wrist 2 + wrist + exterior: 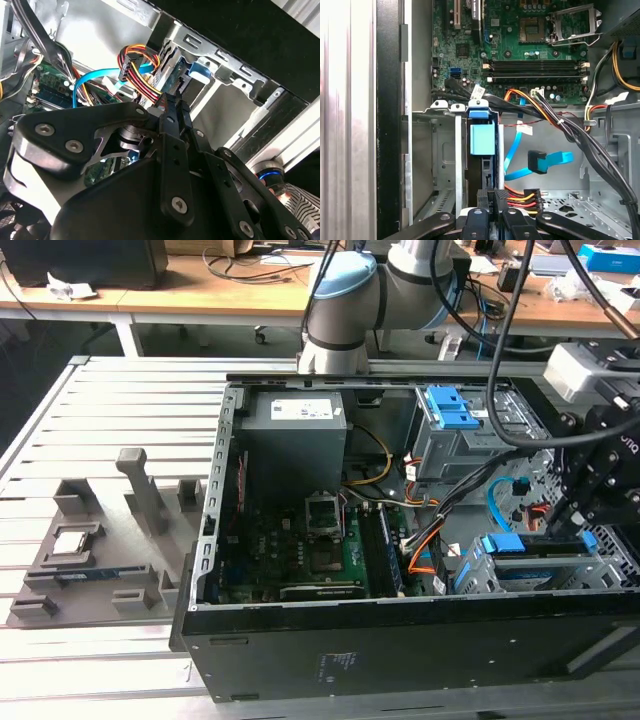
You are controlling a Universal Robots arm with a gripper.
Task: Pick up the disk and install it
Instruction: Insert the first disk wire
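Observation:
The disk [530, 558], a silver drive with blue plastic rails, sits edge-on in the grey drive cage [470, 575] at the case's front corner, on the exterior view's right. My gripper [558, 528] reaches down onto it from above. In the first wrist view the blue rail of the disk [482, 140] stands in a slot of the cage [437, 165], and my gripper [491, 197] is shut on the disk's near edge. In the second wrist view my gripper [175, 102] pinches the disk [167, 62] beside the cage wall [235, 75].
A bundle of black, orange and yellow cables [555, 120] and a blue data cable [545, 161] run right beside the cage. The motherboard [300, 550], power supply [295, 435] and an upper bay with blue latches [450, 410] fill the case. A grey fixture with a processor chip [72, 543] lies outside it.

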